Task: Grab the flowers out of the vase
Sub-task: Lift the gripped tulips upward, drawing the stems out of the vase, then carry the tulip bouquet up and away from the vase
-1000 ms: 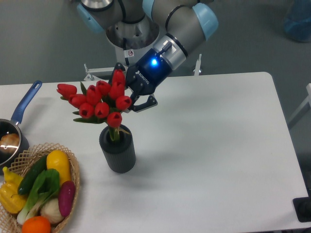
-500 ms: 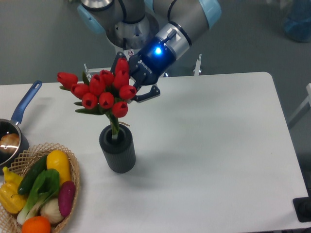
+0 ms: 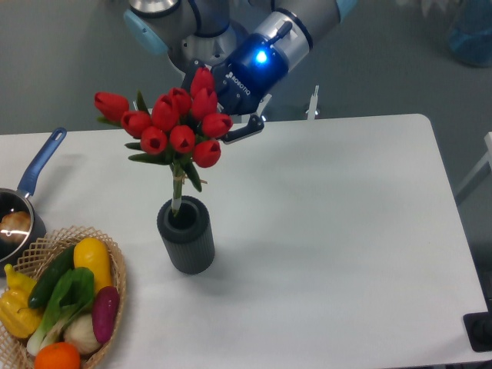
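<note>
White table carries the vase; the flowers hang above it, stem ends apparently just inside the mouth. The gripper is clamped on the bunch. Extraction looks nearly done; clearing the rim remains.

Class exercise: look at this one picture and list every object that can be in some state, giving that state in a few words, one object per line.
flowers: held up by the heads, stems tied, stem ends at the vase mouth
vase: upright on the table
gripper: shut on the flowers
saucepan: upright, something pale inside
wicker basket: full of vegetables
</note>
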Robot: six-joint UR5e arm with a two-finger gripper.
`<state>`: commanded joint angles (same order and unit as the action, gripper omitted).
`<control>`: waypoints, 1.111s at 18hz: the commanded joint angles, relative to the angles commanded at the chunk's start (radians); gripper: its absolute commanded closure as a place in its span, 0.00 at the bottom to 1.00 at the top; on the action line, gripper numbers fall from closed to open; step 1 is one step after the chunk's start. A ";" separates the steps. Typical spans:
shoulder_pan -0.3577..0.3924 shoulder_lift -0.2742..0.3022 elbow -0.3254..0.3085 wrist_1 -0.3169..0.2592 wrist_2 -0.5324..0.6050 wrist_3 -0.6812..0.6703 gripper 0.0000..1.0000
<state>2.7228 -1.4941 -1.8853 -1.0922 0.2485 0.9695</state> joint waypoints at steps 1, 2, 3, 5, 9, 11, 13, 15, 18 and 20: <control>0.003 0.002 0.000 0.000 0.000 0.000 0.60; 0.008 0.002 0.002 0.000 -0.002 -0.002 0.60; 0.009 0.002 0.008 0.000 -0.002 -0.006 0.60; 0.023 0.002 0.029 0.000 -0.002 -0.052 0.60; 0.083 -0.006 0.055 0.003 0.003 -0.066 0.60; 0.121 -0.009 0.060 0.005 0.008 -0.060 0.60; 0.169 -0.012 0.078 0.011 0.012 -0.058 0.60; 0.207 -0.029 0.094 0.014 0.017 -0.055 0.60; 0.247 -0.069 0.104 0.011 0.023 0.026 0.60; 0.276 -0.089 0.104 0.011 0.037 0.069 0.60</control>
<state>2.9988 -1.5829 -1.7810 -1.0815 0.2852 1.0383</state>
